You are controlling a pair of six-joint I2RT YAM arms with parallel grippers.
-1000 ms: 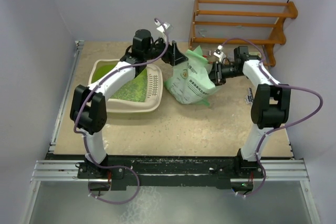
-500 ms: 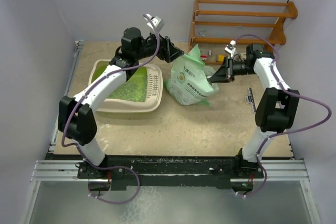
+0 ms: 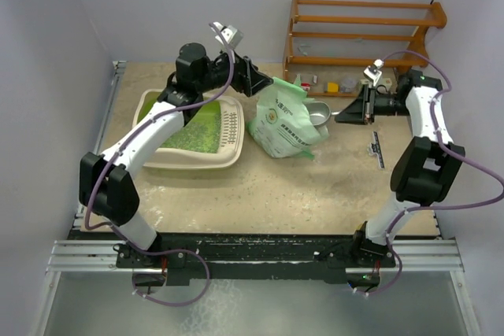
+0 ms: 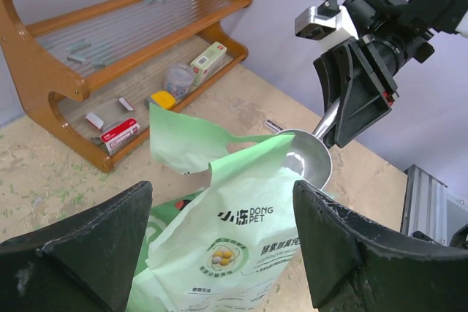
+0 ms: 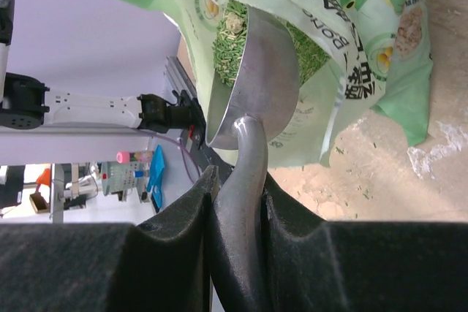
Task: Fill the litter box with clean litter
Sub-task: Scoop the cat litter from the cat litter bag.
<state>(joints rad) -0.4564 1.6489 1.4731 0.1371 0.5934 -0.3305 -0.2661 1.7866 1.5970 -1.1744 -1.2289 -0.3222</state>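
Litter (image 5: 230, 45): loose, light pellets, judged spill-prone; carry in scoop (image 5: 267, 71), kept level. Right gripper (image 5: 235, 184) clamps scoop handle; left gripper (image 4: 221, 195) wide, empty, by bag (image 4: 241, 253).

Pale lilac walls (image 3: 71, 53) close in a tan, speckled tabletop (image 3: 315, 186). At its far right corner stands a wooden shelf rack (image 3: 354, 3) (small packets and boxes lie on its lowest shelf). The light is soft and even.
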